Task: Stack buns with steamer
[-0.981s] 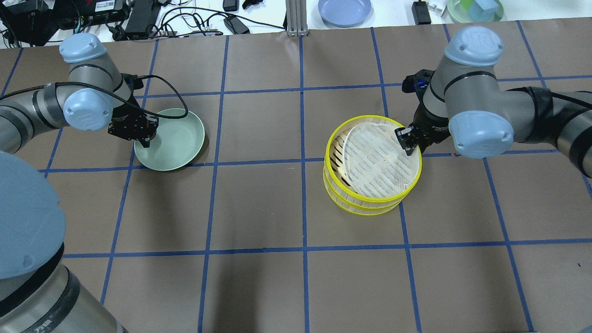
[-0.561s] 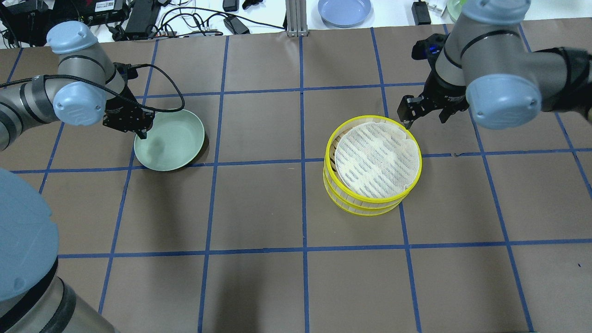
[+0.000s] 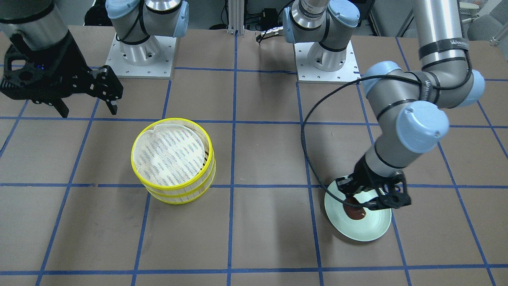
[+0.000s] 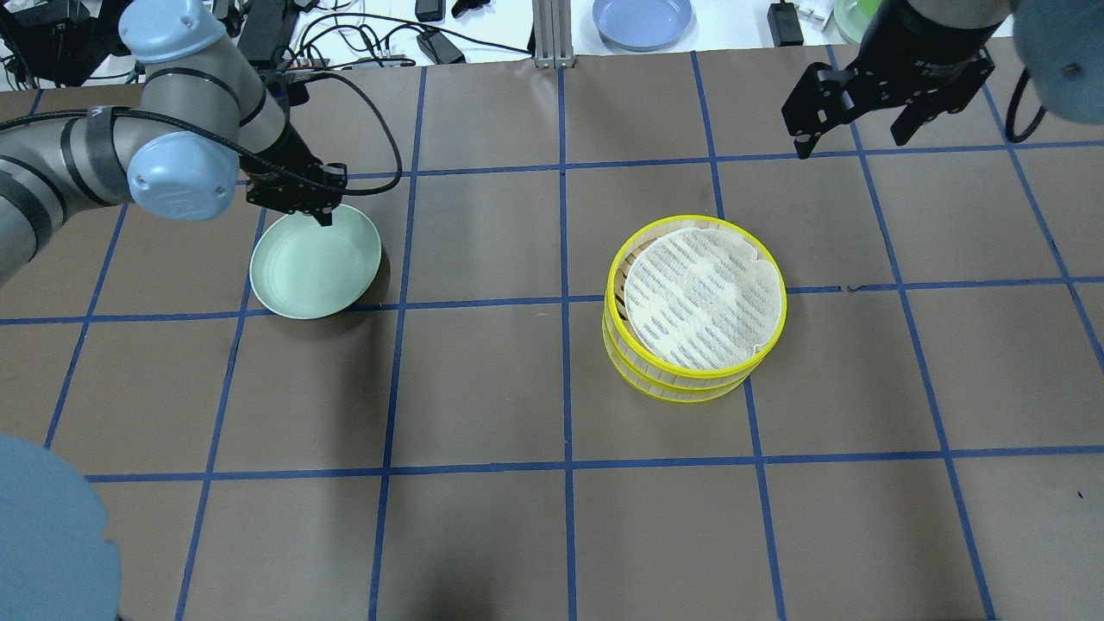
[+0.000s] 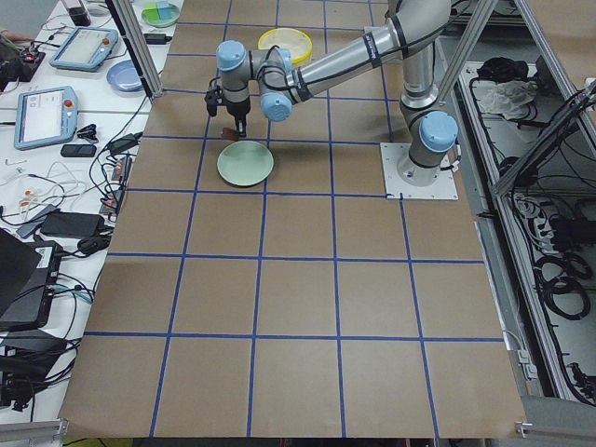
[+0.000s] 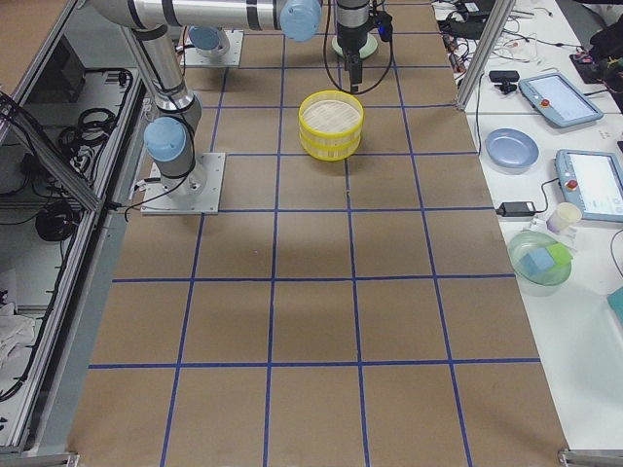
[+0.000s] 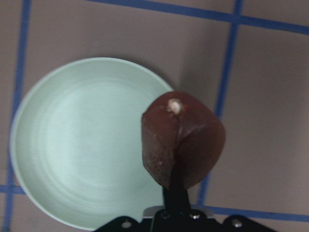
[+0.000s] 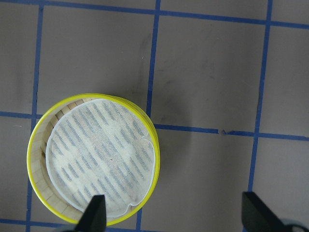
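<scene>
The steamer is two yellow-rimmed tiers stacked right of centre, with a white cloth liner flat on top; it also shows in the front view and the right wrist view. My left gripper is shut on the dark reddish-brown bun and holds it just above the far rim of the pale green plate. My right gripper is open and empty, high and beyond the steamer. The cream-white bun is not in view.
The green plate is bare inside. A blue plate, cables and power bricks lie on the white bench beyond the table's far edge. Blue tape lines grid the brown tabletop.
My right gripper let go of the liner's edge and rose away to the far right; the liner now lies flat. My left gripper moved from the plate's left edge to its far rim.
</scene>
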### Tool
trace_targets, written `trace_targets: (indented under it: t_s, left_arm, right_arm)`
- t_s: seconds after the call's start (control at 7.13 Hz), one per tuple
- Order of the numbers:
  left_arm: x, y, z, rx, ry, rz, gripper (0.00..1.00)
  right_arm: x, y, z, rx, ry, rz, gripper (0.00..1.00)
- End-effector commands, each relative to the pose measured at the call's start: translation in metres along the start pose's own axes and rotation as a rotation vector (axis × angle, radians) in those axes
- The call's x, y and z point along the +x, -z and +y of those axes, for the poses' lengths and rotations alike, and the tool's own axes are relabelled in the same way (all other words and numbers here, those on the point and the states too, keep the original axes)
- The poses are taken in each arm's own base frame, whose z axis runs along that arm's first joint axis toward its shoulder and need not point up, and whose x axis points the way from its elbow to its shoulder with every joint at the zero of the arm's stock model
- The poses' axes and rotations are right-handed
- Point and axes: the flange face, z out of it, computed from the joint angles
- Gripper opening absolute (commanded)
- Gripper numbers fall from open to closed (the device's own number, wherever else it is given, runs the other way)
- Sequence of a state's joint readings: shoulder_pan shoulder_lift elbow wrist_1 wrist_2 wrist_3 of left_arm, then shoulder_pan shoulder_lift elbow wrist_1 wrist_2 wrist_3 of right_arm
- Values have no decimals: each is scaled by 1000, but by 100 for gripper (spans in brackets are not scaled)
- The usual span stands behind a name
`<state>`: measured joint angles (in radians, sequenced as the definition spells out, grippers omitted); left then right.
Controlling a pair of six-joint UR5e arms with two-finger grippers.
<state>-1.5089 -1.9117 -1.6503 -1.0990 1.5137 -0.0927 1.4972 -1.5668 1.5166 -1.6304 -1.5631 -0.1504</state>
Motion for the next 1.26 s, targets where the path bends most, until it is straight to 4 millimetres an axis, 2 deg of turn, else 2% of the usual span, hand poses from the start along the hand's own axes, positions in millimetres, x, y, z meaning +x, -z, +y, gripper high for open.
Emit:
trace_targets:
  t_s: [0.0,0.14,0.28,0.42,0.56,0.84,0.98,1.12]
  left_arm:
    - [138,17,65,6,43,97,0]
    - [183,16,89,20,53,128,0]
    - [224,18,108,23,94,255,0]
    - [254,14,133,1,108,272,0]
    - [282,15,162,-14,93,276,0]
    - [312,9,198,-79,87,310,0]
    - [321,3,209,-97,78,316,16]
    - [324,1,212,-116,158,312,83]
  right_arm:
    - [-2,17,9,6,-43,-8,100]
    - [-3,13,10,-1,-43,-11,100]
    - [-3,12,9,-3,-43,-11,100]
    - [-2,12,10,-3,-43,-8,100]
    - [-2,12,10,-3,-43,-10,100]
    - [-2,10,9,-9,-43,-10,100]
    - [-2,10,9,-9,-43,-9,100]
    - [-2,10,9,-9,-43,-9,100]
